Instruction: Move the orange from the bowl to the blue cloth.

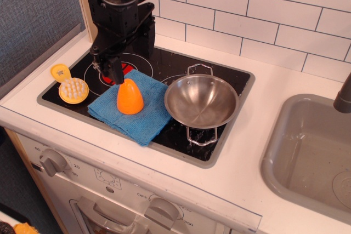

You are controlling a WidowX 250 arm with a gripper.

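Observation:
The orange [130, 97], a smooth cone-shaped toy, stands upright on its flat base on the blue cloth [131, 107], which lies on the black stovetop. The steel bowl [201, 102] with two wire loop handles sits empty just right of the cloth. My gripper [111, 71] hangs above and behind-left of the orange, clear of it, with its fingers apart and nothing between them.
A yellow-orange scrub brush [71, 86] lies on the stovetop's left edge. A grey sink [307, 157] is at the right, with a dark faucet [344, 96] at the frame edge. White tiled wall behind. Stove knobs [52, 161] line the front.

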